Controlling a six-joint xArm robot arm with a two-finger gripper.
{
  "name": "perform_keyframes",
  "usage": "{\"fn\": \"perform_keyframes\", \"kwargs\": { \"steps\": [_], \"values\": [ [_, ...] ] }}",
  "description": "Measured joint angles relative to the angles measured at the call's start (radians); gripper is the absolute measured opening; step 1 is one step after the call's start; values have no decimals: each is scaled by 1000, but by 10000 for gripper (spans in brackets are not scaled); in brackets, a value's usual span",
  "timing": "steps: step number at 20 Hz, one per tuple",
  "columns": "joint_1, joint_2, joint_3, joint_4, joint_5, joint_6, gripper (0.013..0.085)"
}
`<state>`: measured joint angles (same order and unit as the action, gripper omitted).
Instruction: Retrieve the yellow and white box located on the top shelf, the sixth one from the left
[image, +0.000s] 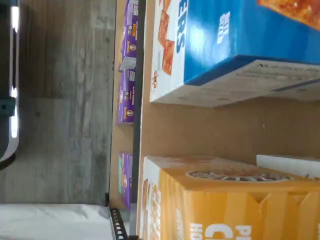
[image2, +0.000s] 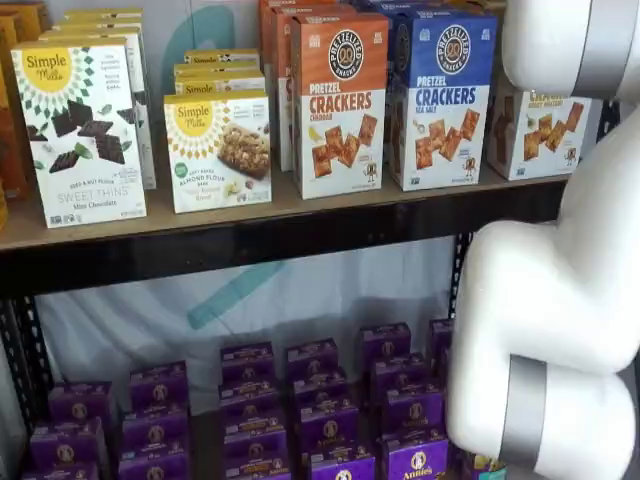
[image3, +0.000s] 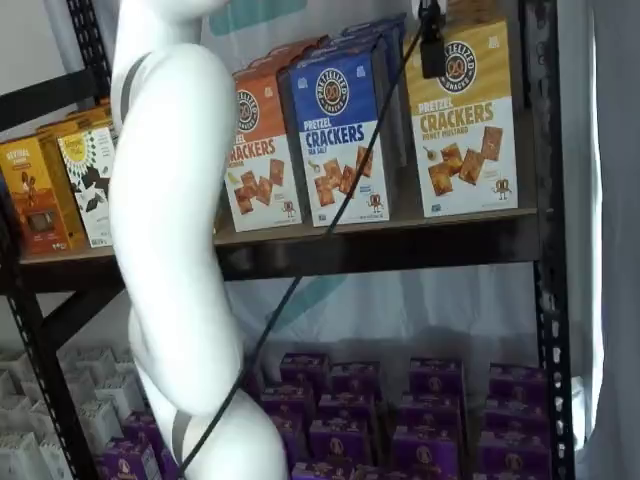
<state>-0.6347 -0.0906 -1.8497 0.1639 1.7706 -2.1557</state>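
The yellow and white box (image3: 462, 120) stands upright at the right-hand end of the top shelf (image3: 400, 245), at three o'clock from the blue-topped carton (image3: 335, 135), with a bare strip of board between the two. In a shelf view the gripper (image3: 432, 45) hangs from the upper edge at about eleven o'clock of the box's face — only a dark finger shape with a cable beside it, so the pictures alone do not show a gap; going by the recording, the fingers stand spread wide and hold nothing.

The carton looks like thin printed cardboard: probably light, stiff along its creased edges, glossy enough to slip, and liable to dent if squeezed mid-panel. The narrow side walls, up near the top corners, seem the best hold.

Room is uneven. At nine o'clock the strip of bare board leaves space for one finger; at three o'clock a black upright (image3: 545, 200) stands just beside the box, so that finger has little slack. The black front rail (image2: 300, 235) sits below the box's base — pulling straight forward should clear it.
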Motion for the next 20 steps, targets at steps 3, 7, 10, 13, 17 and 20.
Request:
{"fn": "perform_keyframes", "kwargs": {
  "steps": [3,7,10,13,17,20],
  "values": [
    [3,1,1,-4,3,2,850],
    [2,1,3,-1,2,3,850],
    [1,1,5,1,-1,2,810],
    [1,0,5,3,-1,2,730],
    [0,0,6,5,-1,2,730],
    [-3,-3,7,8,-3,0,690]
  ]
}}
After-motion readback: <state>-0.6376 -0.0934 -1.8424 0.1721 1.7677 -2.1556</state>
